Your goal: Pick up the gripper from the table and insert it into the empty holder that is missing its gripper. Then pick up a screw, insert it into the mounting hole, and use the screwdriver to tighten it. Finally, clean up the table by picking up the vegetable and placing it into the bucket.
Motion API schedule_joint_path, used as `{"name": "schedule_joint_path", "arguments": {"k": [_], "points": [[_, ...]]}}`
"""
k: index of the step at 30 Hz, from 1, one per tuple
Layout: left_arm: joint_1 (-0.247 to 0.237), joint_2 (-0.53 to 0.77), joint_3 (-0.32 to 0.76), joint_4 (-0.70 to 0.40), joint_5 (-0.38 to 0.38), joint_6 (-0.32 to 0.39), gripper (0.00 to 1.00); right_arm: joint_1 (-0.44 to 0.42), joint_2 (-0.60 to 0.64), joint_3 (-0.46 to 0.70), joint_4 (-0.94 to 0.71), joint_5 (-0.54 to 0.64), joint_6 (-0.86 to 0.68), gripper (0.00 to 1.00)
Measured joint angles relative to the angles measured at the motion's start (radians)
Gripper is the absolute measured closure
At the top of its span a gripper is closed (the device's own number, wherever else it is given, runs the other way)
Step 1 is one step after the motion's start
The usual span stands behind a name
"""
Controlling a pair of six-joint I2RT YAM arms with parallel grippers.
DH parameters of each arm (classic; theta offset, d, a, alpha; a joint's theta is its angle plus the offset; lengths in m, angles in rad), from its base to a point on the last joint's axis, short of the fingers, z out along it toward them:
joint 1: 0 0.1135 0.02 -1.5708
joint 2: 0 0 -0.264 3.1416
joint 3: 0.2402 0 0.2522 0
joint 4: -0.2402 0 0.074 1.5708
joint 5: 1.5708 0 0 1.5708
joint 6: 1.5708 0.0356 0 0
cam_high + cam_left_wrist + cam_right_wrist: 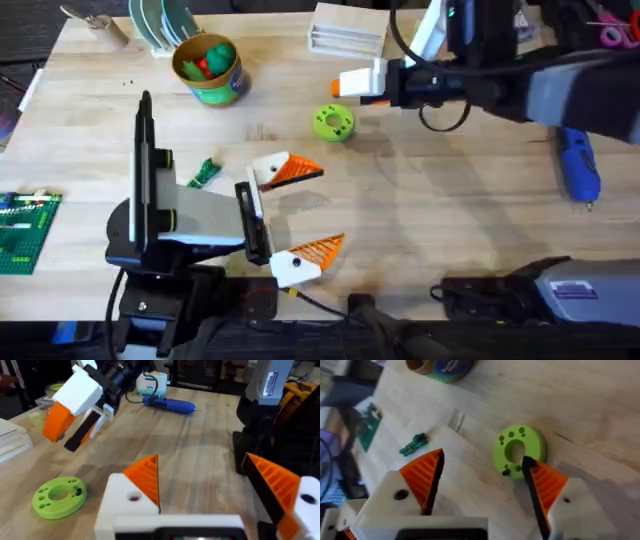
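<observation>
The left gripper [290, 215] sits close to the arms' bases with its two orange-tipped fingers spread wide, and it holds nothing. Just beside it on the wood lies the little dark green vegetable [204, 172]. It is not in the bucket yet, so the clean-up looks like it is not done. A bit farther out is the lime-green disc [333, 122] with holes. The right gripper [360, 84] hangs just past it, open too and empty, with orange pads on both fingers in its own wrist view. The blue screwdriver [578, 166] lies on the table off to the right side. Farthest away stands the bucket [210, 68], with a green and a red toy inside. I cannot see a loose orange pad or a screw, so I cannot tell if those steps are finished.
</observation>
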Motion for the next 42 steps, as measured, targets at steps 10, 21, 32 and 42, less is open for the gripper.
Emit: {"name": "schedule_joint_path", "arguments": {"k": [10, 21, 32, 42], "points": [[0.000, 0.000, 0.000, 0.000, 0.000, 0.000, 0.009, 0.205, -0.111, 0.034, -0.234, 0.430, -0.243, 0.036], [0.000, 0.000, 0.000, 0.000, 0.000, 0.000, 0.009, 0.304, -0.041, 0.034, -0.261, 0.555, -0.295, 0.035], [0.000, 0.000, 0.000, 0.000, 0.000, 0.000, 0.009, 0.365, 0.046, 0.075, -0.312, 0.662, -0.307, 0.211], [0.000, 0.000, 0.000, 0.000, 0.000, 0.000, 0.009, 0.365, 0.142, 0.181, -0.358, 0.682, -0.319, 0.333]]}}
